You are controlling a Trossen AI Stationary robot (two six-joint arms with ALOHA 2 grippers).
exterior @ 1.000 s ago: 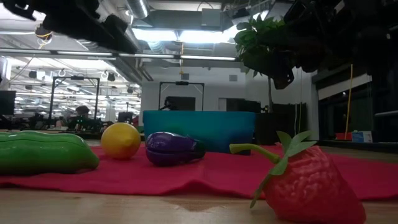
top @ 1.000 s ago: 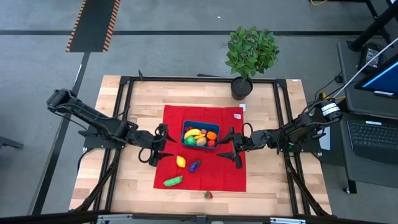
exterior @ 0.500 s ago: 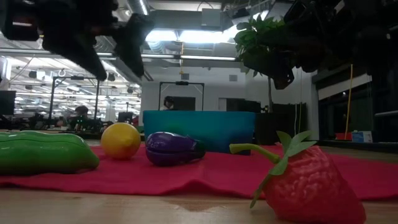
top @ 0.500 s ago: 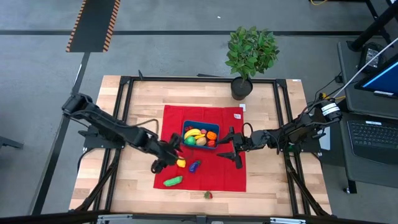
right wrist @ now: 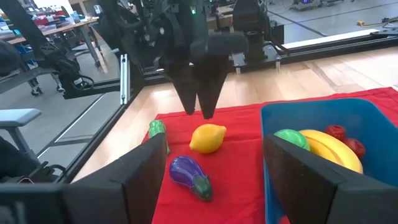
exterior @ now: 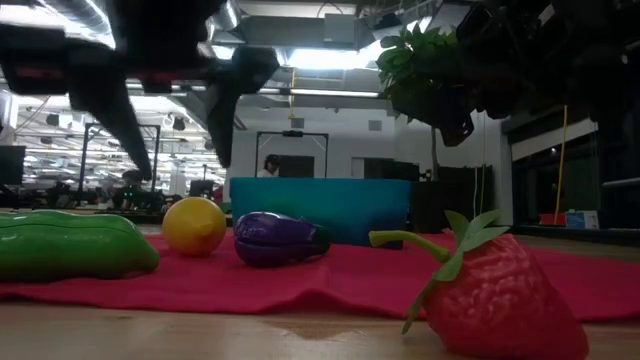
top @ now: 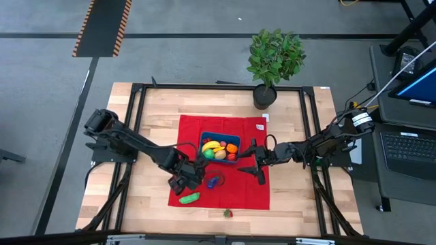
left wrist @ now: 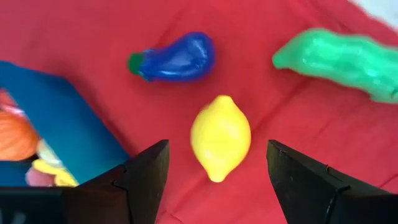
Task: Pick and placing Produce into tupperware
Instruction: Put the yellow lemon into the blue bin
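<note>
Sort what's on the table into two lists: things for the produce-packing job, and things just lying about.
Job:
- lemon, under the open left gripper
- eggplant
- cucumber
- strawberry
- tupperware, already holding banana and other produce
- right gripper, open, waiting beside the tupperware

Lying about:
- potted plant
- red cloth

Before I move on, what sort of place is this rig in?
Probably a robotics lab or workshop: other workbenches stand behind, ceiling strip lights run across an open hall, and a computer desk sits beside the table.
</note>
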